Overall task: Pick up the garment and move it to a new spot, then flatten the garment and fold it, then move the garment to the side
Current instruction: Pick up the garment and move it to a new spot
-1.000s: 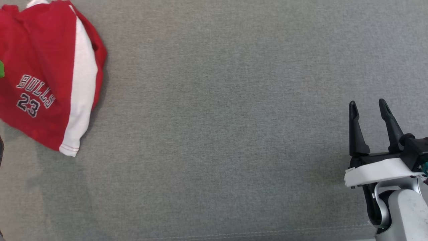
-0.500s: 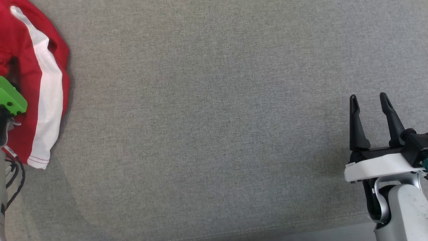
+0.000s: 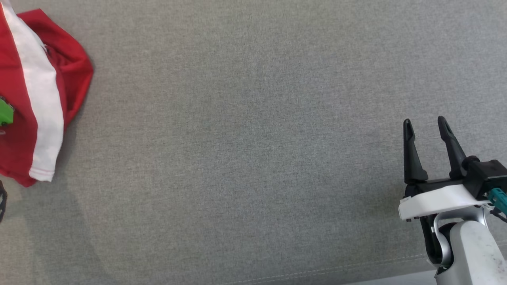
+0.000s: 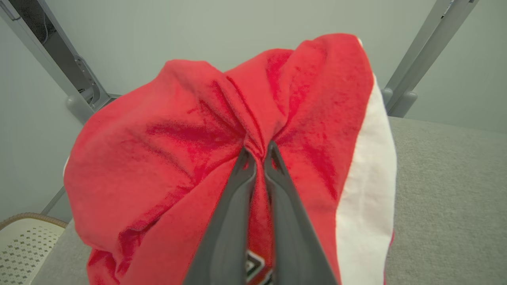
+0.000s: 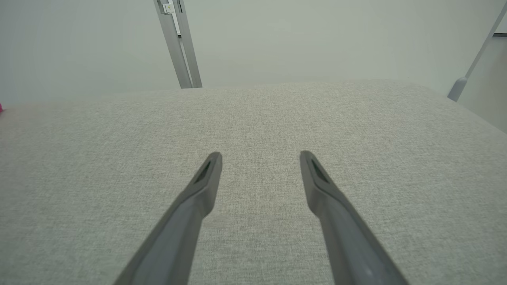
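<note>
Closest to you, at the lower right of the head view, your right gripper (image 3: pixel 425 122) hovers over the grey padded surface (image 3: pixel 253 166). Its two dark fingers are spread wide and point away from you with nothing between them. Its own wrist camera confirms this: you look down the parted fingers at bare grey fabric.

Look along your left gripper (image 4: pixel 259 152) in its wrist view and you find the two fingers drawn almost together, pinching a ridge of red cloth at their tips. That cloth is the garment (image 4: pixel 170 154), red with a broad white stripe down its right side in that view. It bunches into creases that run toward the pinch. A scrap of dark printed emblem (image 4: pixel 253 265) peeks out low between the fingers.

In the head view the garment sits at the far left edge, well apart from the right gripper, with its white stripe running down to a stitched hem. A small green part (image 3: pixel 4 113) lies over it at the frame edge. You cannot tell whether its lower edge touches the surface.

Beyond the garment, grey metal posts (image 4: pixel 420 59) rise against a pale wall (image 4: pixel 237 31). A cream perforated piece (image 4: pixel 23 245) shows at the lower left of the left wrist view.
</note>
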Robot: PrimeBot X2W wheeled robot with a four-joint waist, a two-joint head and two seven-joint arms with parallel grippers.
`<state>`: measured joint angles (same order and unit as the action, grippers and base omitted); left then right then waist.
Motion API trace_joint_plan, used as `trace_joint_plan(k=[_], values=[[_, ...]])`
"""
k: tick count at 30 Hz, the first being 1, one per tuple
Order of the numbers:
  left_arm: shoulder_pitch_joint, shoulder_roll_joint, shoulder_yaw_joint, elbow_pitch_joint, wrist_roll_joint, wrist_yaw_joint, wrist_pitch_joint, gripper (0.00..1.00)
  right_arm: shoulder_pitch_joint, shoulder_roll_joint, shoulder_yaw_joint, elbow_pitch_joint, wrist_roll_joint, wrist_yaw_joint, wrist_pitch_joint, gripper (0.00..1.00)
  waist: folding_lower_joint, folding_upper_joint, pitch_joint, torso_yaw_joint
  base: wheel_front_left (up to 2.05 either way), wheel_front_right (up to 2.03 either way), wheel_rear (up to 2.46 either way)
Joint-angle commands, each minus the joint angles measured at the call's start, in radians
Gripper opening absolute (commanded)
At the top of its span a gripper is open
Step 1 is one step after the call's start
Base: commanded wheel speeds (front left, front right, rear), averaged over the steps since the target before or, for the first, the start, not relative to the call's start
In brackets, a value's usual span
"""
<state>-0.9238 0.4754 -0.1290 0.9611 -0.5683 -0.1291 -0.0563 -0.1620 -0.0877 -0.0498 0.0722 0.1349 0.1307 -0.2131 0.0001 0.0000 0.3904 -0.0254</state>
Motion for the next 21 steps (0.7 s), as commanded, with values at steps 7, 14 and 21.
trace_joint_plan(k=[7, 14, 21], values=[[-0.068, 0.016, -0.057, -0.106, 0.018, -0.002, -0.087, 0.00, 0.029, 0.007, 0.008, 0.039, 0.018, 0.000, -0.013, 1.00, -0.0001, 0.0000, -0.108, 0.015, 0.00, 0.00, 0.00], [-0.118, -0.004, -0.127, -0.305, 0.030, -0.002, -0.085, 0.00, 0.043, 0.016, 0.018, 0.070, 0.031, 0.000, -0.027, 1.00, -0.0001, 0.0000, -0.166, -0.025, 0.00, 0.00, 0.00], [-0.149, -0.065, -0.187, -0.537, 0.029, 0.009, -0.015, 0.00, 0.047, 0.026, 0.033, 0.096, 0.043, 0.000, -0.039, 1.00, -0.0001, 0.0000, -0.189, -0.113, 0.00, 0.00, 0.00]])
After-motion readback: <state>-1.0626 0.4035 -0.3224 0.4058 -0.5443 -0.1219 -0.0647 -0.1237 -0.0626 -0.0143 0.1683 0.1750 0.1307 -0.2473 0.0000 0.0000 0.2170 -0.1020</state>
